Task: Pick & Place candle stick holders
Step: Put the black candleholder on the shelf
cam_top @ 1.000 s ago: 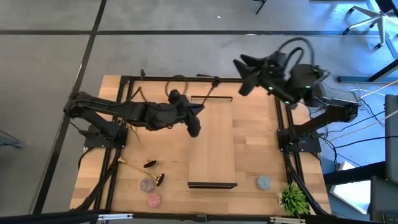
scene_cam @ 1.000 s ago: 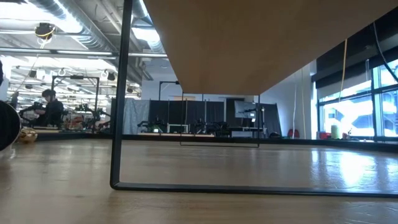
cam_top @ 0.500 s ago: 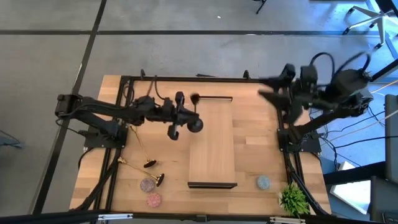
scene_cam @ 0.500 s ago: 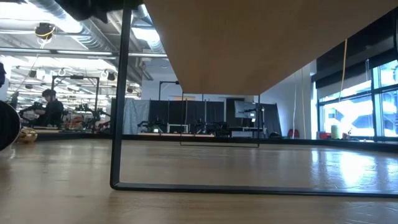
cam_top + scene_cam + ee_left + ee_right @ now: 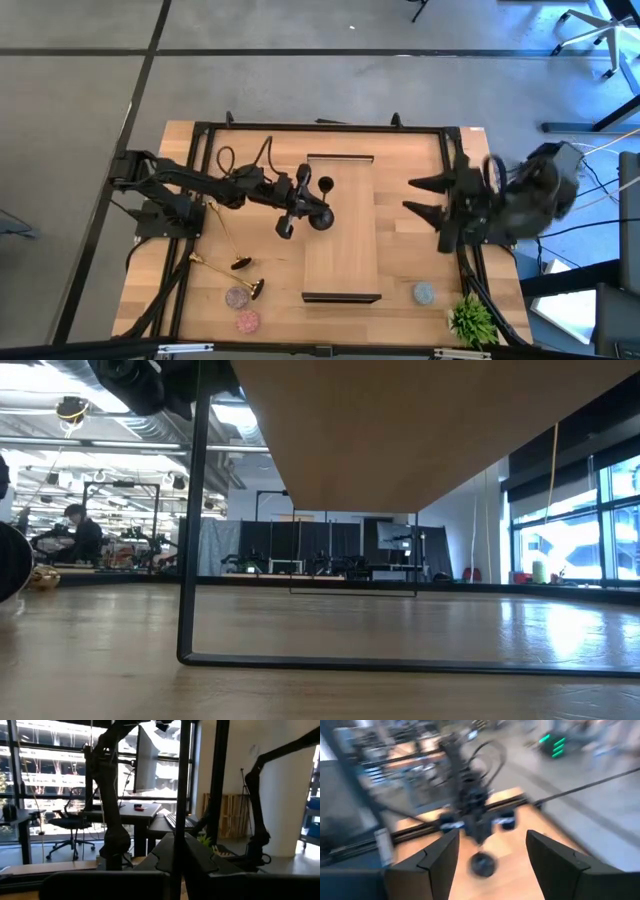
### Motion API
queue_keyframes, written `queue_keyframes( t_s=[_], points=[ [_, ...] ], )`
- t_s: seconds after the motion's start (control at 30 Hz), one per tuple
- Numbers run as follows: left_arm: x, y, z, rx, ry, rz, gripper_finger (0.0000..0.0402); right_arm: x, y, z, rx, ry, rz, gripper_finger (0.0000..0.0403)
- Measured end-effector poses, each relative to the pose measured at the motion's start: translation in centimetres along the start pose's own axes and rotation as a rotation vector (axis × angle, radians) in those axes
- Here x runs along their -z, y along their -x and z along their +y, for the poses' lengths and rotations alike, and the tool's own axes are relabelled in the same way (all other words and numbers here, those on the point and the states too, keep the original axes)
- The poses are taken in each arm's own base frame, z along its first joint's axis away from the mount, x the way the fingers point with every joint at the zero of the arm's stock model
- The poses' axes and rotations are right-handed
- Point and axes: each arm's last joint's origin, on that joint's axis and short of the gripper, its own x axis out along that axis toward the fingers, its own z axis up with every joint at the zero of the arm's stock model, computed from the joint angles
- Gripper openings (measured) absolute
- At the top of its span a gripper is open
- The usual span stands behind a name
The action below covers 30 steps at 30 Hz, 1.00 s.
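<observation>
**A:** What did the holders look like, and where were they?

**B:** Five sat loose on the worktop [image 5: 400,200], seen from above. At the left front lay a gold holder [image 5: 207,263] with a thin stem, tipped on its side. Beside it was a second gold one [image 5: 258,288]. Just in front sat two low round speckled ones, a mauve holder [image 5: 236,297] and a pink holder [image 5: 247,321]. A light-blue holder [image 5: 424,293] sat at the right front, near a green plant [image 5: 472,320].

**A:** And the hands?

**B:** The left hand [image 5: 320,186] was closed on a small black stemmed holder [image 5: 325,185], over the far end of a raised shelf [image 5: 340,235]. The right hand [image 5: 418,195] was open and empty, above the worktop's right side.

**A:** The surface and room?

**B:** The worktop was pale wood inside a black frame [image 5: 300,127], on a grey floor [image 5: 300,60]. From table height, a large workshop showed behind, with a person [image 5: 80,530] seated far off.
</observation>
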Motion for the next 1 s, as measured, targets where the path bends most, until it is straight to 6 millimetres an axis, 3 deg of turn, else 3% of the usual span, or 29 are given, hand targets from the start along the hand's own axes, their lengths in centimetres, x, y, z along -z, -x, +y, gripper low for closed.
queue_keyframes(
  t_s=[0.17, 0.43, 0.7, 1.0],
  points=[
    [0.9, -0.4, -0.2, -0.047, 0.002, 0.015, 0.0014, 2.2, 0.2, 2.3, 0.216, 0.05, -0.143, 0.0234],
    [2.0, -0.5, 0.4, -0.057, 0.026, 0.053, 0.0015, 4.7, -2.1, 1.8, 0.311, -0.044, -0.053, 0.0234],
    [2.0, 0.0, 0.8, -0.074, 0.063, 0.039, 0.0015, 4.2, -4.0, 2.1, 0.35, -0.175, -0.089, 0.0234],
    [2.1, -0.1, -0.2, -0.033, 0.051, 0.029, 0.0015, 4.0, -4.6, 2.5, 0.31, 0.077, 0.008, 0.0234]
  ],
)
